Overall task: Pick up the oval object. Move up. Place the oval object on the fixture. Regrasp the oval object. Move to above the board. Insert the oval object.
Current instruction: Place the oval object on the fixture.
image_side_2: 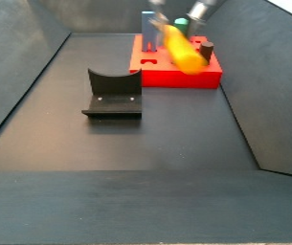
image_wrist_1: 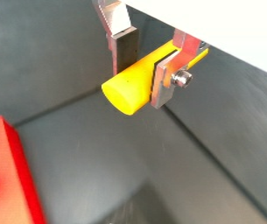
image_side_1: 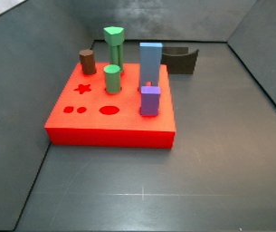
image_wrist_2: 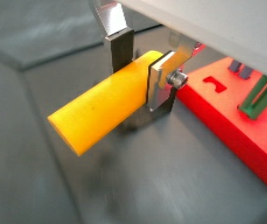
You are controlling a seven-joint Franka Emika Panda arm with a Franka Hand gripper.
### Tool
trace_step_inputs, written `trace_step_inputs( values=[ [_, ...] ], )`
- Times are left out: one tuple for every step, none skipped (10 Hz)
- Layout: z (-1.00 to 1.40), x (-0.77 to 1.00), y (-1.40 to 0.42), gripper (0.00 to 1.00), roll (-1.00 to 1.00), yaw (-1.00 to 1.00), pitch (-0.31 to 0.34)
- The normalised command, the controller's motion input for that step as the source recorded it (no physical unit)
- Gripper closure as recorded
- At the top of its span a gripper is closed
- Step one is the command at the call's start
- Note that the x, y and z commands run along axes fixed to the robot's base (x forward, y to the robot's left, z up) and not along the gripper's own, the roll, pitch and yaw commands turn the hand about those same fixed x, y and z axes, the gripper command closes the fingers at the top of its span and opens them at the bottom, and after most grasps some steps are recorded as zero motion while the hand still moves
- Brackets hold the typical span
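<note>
In both wrist views my gripper [image_wrist_1: 143, 86] [image_wrist_2: 142, 83] is shut on the oval object [image_wrist_1: 129, 92] [image_wrist_2: 94, 109], a yellow peg that lies crosswise between the silver fingers and sticks out well past them. In a side view the oval object [image_side_2: 178, 50] hangs tilted in the air over the floor beside the red board [image_side_2: 174, 77]. The board [image_side_1: 109, 127] has an oval hole [image_side_1: 109, 111] near its front. The dark fixture [image_side_2: 112, 96] [image_side_1: 183, 60] stands on the floor apart from the board, with nothing on it. Part of the board [image_wrist_1: 13, 171] [image_wrist_2: 235, 131] also shows in both wrist views.
Standing in the board are a brown peg [image_side_1: 88, 62], two green pegs [image_side_1: 113, 41] [image_side_1: 112, 78], a tall blue block [image_side_1: 150, 63] and a purple peg [image_side_1: 148, 100]. Dark grey walls enclose the floor on all sides.
</note>
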Motion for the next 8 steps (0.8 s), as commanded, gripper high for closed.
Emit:
trace_step_inputs(
  values=[
    [0.07, 0.65, -1.00, 1.00, 0.33, -0.42, -0.217],
    [0.06, 0.62, -0.94, 1.00, 0.27, -0.21, -0.077],
    [0.04, 0.48, -0.68, 1.00, 0.26, -0.12, -0.007],
    [0.01, 0.31, -0.36, 1.00, 0.23, -0.04, 0.035],
    [0.00, 0.23, -0.22, 1.00, 0.20, -0.02, 0.044],
    [-0.18, 0.95, -0.20, 1.00, -1.00, -0.15, 0.132],
    [-0.18, 0.90, -0.16, 1.00, -1.00, -0.15, 0.135],
    [-0.11, 0.83, -0.03, 1.00, -1.00, -0.16, 0.141]
  ],
)
